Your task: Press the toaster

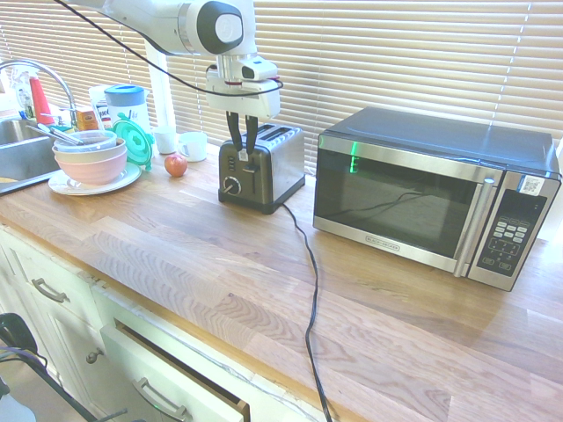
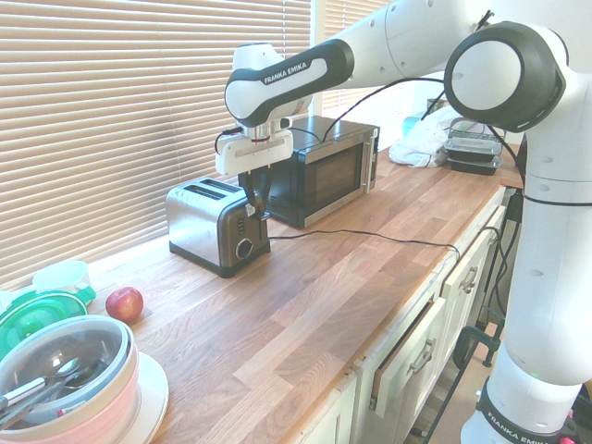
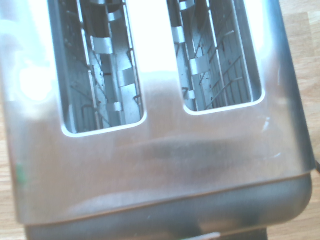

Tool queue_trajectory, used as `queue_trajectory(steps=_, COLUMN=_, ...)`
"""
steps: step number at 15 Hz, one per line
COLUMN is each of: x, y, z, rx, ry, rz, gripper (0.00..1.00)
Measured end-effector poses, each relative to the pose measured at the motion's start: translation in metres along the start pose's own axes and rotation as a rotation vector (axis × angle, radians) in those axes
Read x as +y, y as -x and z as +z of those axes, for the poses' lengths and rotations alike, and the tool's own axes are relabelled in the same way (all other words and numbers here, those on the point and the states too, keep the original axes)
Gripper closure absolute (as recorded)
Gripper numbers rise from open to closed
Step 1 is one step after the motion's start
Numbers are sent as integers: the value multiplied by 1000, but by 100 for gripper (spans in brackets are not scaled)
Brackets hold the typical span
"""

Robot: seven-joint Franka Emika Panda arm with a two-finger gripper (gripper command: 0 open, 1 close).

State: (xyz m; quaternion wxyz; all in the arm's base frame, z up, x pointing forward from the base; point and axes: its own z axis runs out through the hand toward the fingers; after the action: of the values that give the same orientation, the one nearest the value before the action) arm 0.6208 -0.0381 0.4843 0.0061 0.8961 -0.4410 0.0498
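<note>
I find the toaster (image 1: 261, 167) standing on the wooden surface (image 1: 176, 255), just beside the microwave (image 1: 435, 198) on its sink side, black front panel facing the surface's edge. My tool (image 1: 243, 154) hangs directly over that front panel, its two dark fingers slightly spread and pointing down at the lever; whether they touch it I cannot tell. The wrist view shows both slots empty.

In my judgement the toaster is a rigid, moderately light steel box: its brushed sides look slippery and it could skid or tip if pushed off-centre. The lever on the front panel is the place to bear on, straight down, above the round knob (image 1: 231, 185).

The black cord (image 1: 310, 290) trails from the toaster across the surface and over its edge. Farther from the microwave, beyond the toaster, sit an apple (image 1: 176, 164), stacked bowls (image 1: 91, 158) and a sink (image 1: 18, 154). Blinds cover the window behind.
</note>
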Motion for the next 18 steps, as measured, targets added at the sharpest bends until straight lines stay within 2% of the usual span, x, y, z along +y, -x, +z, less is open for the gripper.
queue_trajectory(steps=18, x=-3, y=-6, z=23, rx=-30, ry=21, rz=6, gripper=100)
